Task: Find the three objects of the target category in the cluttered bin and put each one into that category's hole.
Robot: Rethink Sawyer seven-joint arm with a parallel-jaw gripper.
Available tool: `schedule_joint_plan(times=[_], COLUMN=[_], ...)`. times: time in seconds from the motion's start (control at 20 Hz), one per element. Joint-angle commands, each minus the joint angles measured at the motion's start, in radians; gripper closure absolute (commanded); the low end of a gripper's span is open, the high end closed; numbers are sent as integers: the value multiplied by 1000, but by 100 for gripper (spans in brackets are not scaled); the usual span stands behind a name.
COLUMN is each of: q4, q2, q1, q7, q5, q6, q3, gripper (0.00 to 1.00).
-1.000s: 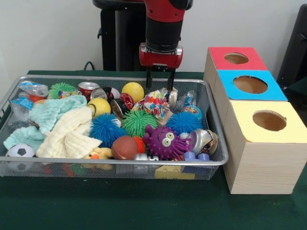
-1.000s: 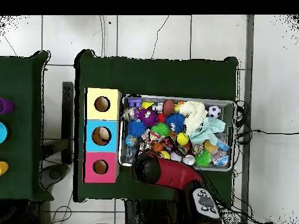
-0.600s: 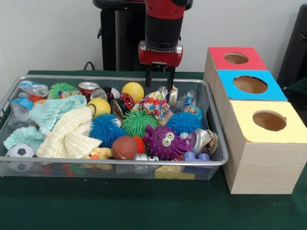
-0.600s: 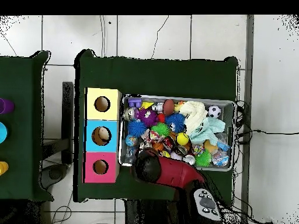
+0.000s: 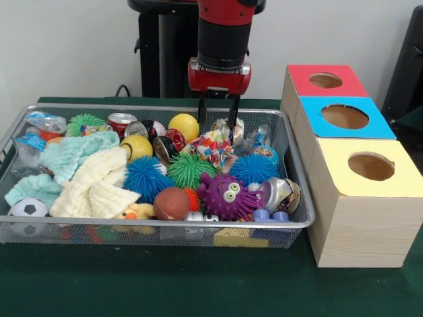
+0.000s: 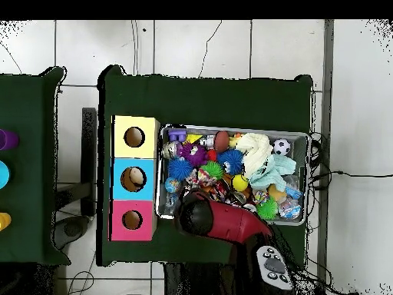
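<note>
Raised slightly since earlier, end effector (image 5: 217, 117) hangs released over silver can behind candy bag (image 5: 213, 145) in bin (image 5: 299, 191); apparently nothing sorted yet.

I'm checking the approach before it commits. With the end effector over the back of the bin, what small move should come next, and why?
Probably a short straight descent. The end effector hangs open above the silver can behind the colourful wrapped packet at the rear of the mesh bin, one finger on each side above it, not yet touching. Lowering would bring the can between the fingers before closing.
</note>
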Motion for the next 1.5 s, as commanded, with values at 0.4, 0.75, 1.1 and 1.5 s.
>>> schedule_joint_plan(times=[0.4, 0.75, 1.1, 1.5], q4=[-122, -120, -123, -117], q2=[89, 85, 91, 96], q1=[-11, -25, -20, -20], q7=[176, 175, 188, 191], q5=[24, 33, 44, 38], q6=[-87, -77, -85, -106], q3=[44, 64, 66, 65], gripper=[0, 0, 0, 0])
